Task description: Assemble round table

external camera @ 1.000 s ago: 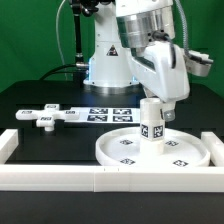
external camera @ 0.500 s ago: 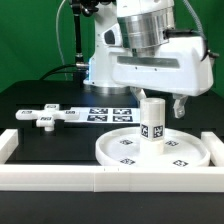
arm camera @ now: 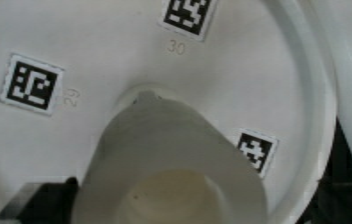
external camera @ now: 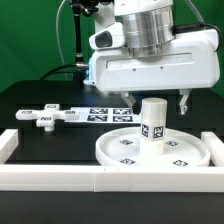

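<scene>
The round tabletop disc [external camera: 115,150] lay flat on the black surface [external camera: 40,140] in the lower right of the frame. The short cylindrical leg [external camera: 152,122] stood upright at its middle. The jaws hung released and spread wide just above the leg, one finger [external camera: 183,102] on each side of its top, and the left one appeared to touch it. In the wrist view the leg [arm camera: 164,150] rose close under the camera, with the disc [arm camera: 84,50] and its tags beyond.

Whether the leg was seated tight in the disc or only resting there could not be told, and that was probably the main hazard. If the jaws came down off-centre, a fingertip could catch the leg's top edge and tip it. If one finger pressed the leg first as they closed, it could shove the leg sideways and carry the unclamped disc toward the white border rail [external camera: 100,178]. Any twist applied to the leg might simply spin the disc.

The cross-shaped base piece [external camera: 45,116] lay well apart at the left of the frame, beside the marker board [external camera: 105,112].
</scene>
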{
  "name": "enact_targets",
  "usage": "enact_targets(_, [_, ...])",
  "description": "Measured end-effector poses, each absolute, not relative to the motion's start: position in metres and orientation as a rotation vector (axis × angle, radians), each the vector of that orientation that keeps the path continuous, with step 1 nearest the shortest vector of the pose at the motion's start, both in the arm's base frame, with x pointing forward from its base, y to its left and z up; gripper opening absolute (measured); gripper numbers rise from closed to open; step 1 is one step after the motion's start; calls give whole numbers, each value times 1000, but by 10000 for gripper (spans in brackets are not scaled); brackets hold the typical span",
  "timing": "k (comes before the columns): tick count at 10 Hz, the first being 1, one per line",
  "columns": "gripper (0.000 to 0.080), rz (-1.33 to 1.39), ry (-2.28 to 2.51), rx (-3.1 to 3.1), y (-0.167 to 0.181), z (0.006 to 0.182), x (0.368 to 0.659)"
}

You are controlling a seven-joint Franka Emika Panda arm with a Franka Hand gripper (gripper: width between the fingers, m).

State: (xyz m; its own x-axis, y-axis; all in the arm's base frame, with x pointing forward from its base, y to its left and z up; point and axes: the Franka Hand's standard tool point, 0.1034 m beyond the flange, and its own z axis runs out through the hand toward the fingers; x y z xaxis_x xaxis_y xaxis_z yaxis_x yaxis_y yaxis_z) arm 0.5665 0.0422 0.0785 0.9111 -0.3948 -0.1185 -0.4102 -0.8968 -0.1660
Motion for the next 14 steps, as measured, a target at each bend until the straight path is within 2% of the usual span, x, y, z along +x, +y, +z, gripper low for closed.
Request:
enact_targets(2, [649,102,414,-2918,42,78,566])
enact_targets(5, [649,63,-209,-2997,44,80,568])
enact_targets(10, [649,33,-680,-2931,42,80,568])
enact_targets(14, [649,29,-1225,-2789,54,78,563])
